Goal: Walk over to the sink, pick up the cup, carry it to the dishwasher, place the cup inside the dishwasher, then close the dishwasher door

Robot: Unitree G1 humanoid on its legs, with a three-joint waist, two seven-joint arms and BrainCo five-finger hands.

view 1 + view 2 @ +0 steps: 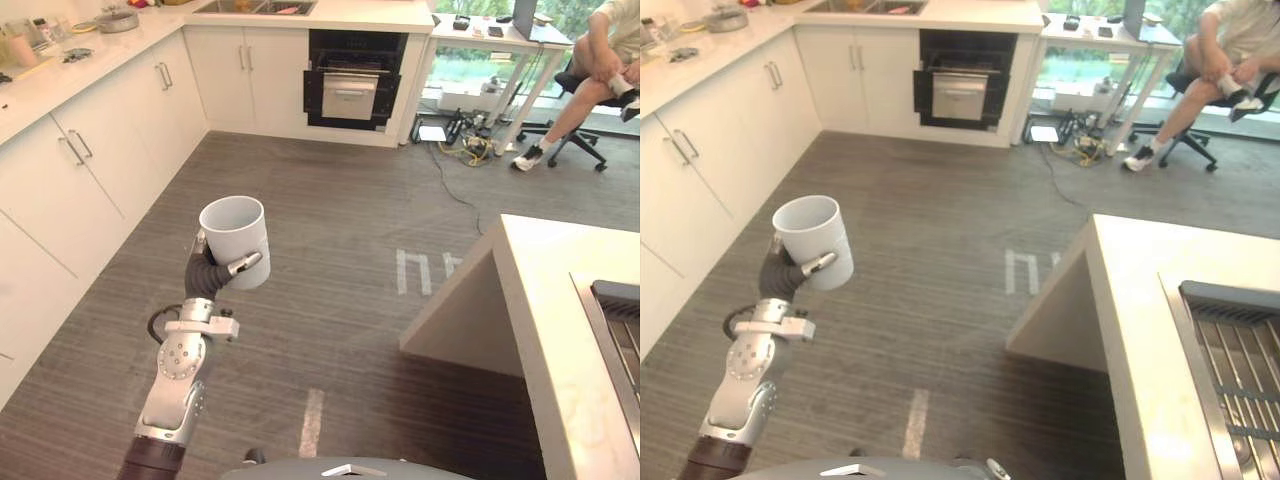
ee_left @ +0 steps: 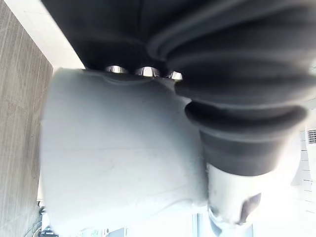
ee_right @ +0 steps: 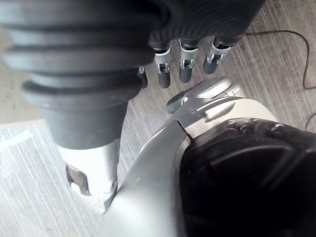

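While the left hand (image 1: 207, 276) has fingers and thumb curled tight round the white cup (image 1: 235, 238), the cup stands upright, mouth up, over the grey striped floor (image 1: 330, 250). Right hand (image 3: 182, 64): fingers relaxed, holding nothing. White cabinets (image 1: 90, 170) at 10 o'clock, dark appliance (image 1: 352, 80) at 12, seated person (image 1: 600, 60) at 2, island counter (image 1: 560, 320) at 4.

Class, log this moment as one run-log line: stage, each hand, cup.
stage: carrying | left hand: shut on white cylindrical cup, upright, above grey striped floor | right hand: open, empty
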